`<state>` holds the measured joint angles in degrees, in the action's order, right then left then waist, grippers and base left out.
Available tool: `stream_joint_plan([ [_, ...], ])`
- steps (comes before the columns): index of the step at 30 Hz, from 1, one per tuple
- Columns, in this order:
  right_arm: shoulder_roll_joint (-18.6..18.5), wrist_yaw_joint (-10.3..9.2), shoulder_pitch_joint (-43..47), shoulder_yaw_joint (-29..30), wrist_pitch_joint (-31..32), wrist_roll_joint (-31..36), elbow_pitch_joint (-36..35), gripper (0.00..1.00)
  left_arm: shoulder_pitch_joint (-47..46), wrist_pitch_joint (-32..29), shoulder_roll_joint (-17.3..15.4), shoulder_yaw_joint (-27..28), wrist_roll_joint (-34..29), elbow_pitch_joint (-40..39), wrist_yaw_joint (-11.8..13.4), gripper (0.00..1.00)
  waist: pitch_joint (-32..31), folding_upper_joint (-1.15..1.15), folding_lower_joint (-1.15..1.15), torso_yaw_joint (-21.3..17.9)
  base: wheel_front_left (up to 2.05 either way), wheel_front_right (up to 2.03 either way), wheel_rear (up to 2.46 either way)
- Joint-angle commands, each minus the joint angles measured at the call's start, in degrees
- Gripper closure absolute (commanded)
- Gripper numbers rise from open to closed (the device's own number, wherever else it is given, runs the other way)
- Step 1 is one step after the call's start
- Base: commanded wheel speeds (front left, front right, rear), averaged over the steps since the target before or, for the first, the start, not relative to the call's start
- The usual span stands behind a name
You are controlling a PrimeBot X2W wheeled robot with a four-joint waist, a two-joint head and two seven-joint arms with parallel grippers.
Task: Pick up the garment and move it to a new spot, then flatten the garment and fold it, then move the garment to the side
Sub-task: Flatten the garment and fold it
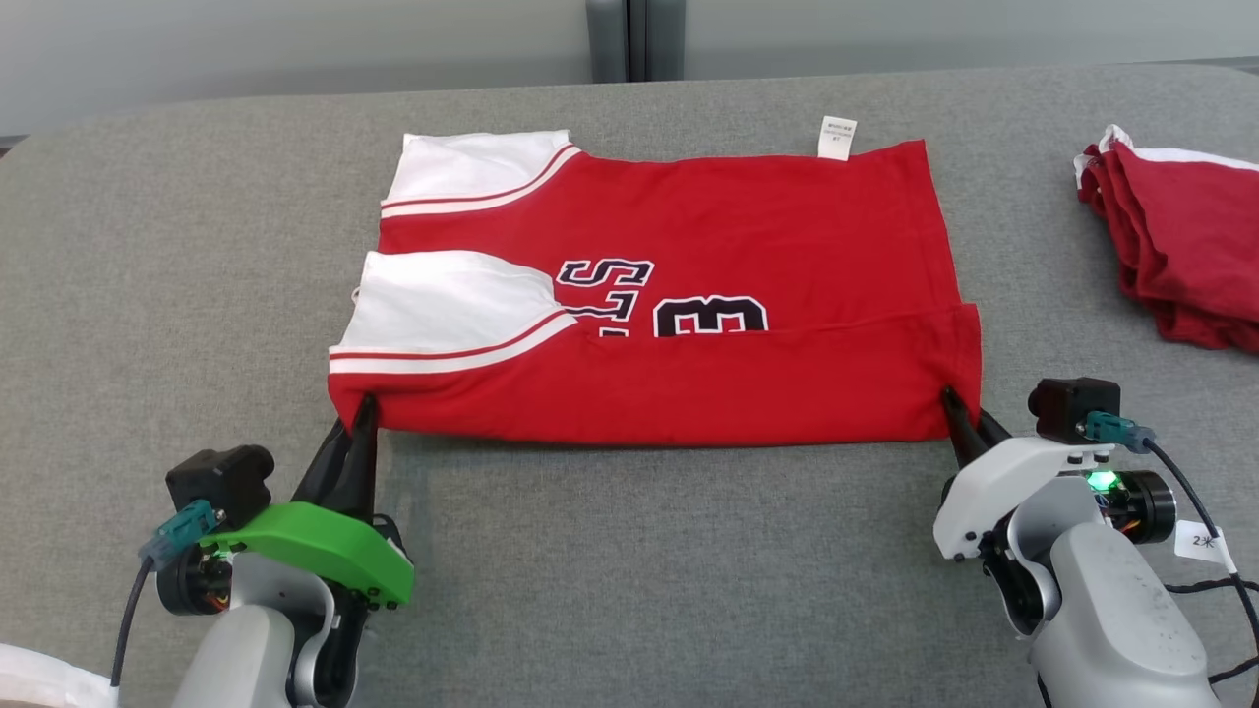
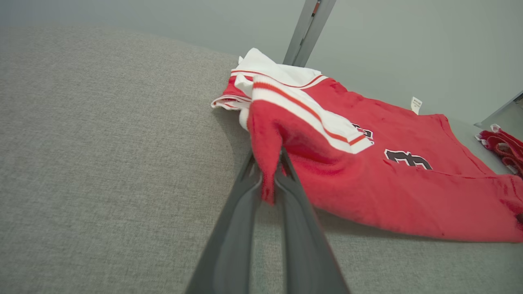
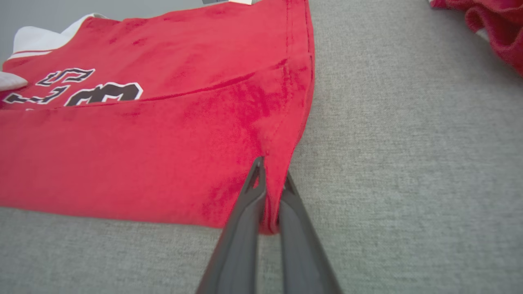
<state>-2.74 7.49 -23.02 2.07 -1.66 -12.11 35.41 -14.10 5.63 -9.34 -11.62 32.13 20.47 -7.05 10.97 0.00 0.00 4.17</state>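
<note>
Entry, one moment, observed through the rig's head and wrist cameras.

- The garment [image 1: 689, 295] lay on the grey fabric-covered surface [image 1: 629, 570], centre of the head view. It was turned sideways, with the white, red-striped sleeves toward the left of the frame and the hem toward the right.
- A white tag [image 1: 837, 137] stuck out past its upper edge.
- The long edge nearest the robot was folded up over the chest. It hid the lower part of the black lettering and the "3".
- The left gripper [image 1: 366, 408] was at the garment's lower left corner, just below the nearer sleeve.
- In the left wrist view the left gripper [image 2: 267, 157] was drawn narrow, with a tongue of red cloth [image 2: 408, 196] pinched between the two dark fingers [image 2: 233, 228]. That corner was bunched and lifted off the surface.
- The right gripper [image 1: 952, 401] was at the lower right corner, at the hem end.
- In the right wrist view the right gripper [image 3: 271, 169] was likewise narrow, and the red corner [image 3: 163, 155] ran down between its fingers [image 3: 241, 237]. The rest of the cloth lay flat there.
- A second, darker red pile of cloth [image 1: 1180, 256] with a white edge sat at the upper right of the head view, well apart from the garment. It also showed at the right edge of the left wrist view [image 2: 504, 147] and in the upper right corner of the right wrist view [image 3: 498, 32].
</note>
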Motion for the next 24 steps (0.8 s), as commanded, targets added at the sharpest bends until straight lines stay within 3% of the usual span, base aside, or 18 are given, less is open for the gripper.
stream_joint_plan([
  [1, -0.3, -0.02, 0.2, 0.3, -0.7, -0.2, -0.8, 1.00, 1.1, -0.3, -0.9, -0.1, -0.3, -0.9, 0.4, 1.00, -0.7, 0.00, 0.00, -0.3, 0.00, 0.00, 0.00],
  [6, -0.3, -0.02, 4.5, 1.5, -0.4, -0.4, -5.7, 1.00, 4.8, -2.9, -3.2, -0.1, -0.4, -5.7, 1.2, 1.00, -2.4, 0.00, 0.00, -0.9, 0.00, 0.00, 0.00],
  [13, -0.3, -0.05, 15.3, 2.7, 4.1, -1.5, -18.9, 1.00, 15.2, -8.6, -6.0, 0.7, 0.9, -16.7, 4.7, 1.00, -3.8, 0.00, 0.00, -2.6, 0.00, 0.00, 0.00],
  [19, -0.3, -0.05, 23.0, 3.1, 8.0, -2.1, -26.4, 1.00, 22.7, -11.7, -5.5, 0.3, 2.0, -22.0, 7.5, 1.00, -4.0, 0.00, 0.00, -3.7, 0.00, 0.00, 0.00],
  [21, -0.3, -0.05, 24.0, 3.2, 8.6, -0.5, -27.3, 0.64, 23.7, -12.3, -5.4, -0.5, 1.2, -21.7, 8.2, 1.00, -4.0, 0.00, 0.00, -3.9, 0.00, 0.00, 0.00],
  [22, -0.3, -0.05, 24.4, 3.2, 8.5, -0.6, -27.6, 0.02, 24.0, -12.5, -4.9, -0.7, 1.5, -21.5, 8.3, 1.00, -4.0, 0.00, 0.00, -3.9, 0.00, 0.00, 0.00],
  [23, -0.3, -0.05, 24.9, 3.2, 8.5, -1.0, -27.8, 0.00, 24.2, -12.5, -4.5, -1.0, 1.9, -21.3, 8.6, 0.90, -4.1, 0.00, 0.00, -4.0, 0.00, 0.00, 0.00],
  [24, -0.3, -0.05, 25.3, 3.2, 8.6, -1.0, -28.0, 0.00, 24.3, -12.5, -4.5, -1.1, 1.9, -21.1, 8.6, 0.62, -4.1, 0.00, 0.00, -4.0, 0.00, 0.00, 0.00],
])
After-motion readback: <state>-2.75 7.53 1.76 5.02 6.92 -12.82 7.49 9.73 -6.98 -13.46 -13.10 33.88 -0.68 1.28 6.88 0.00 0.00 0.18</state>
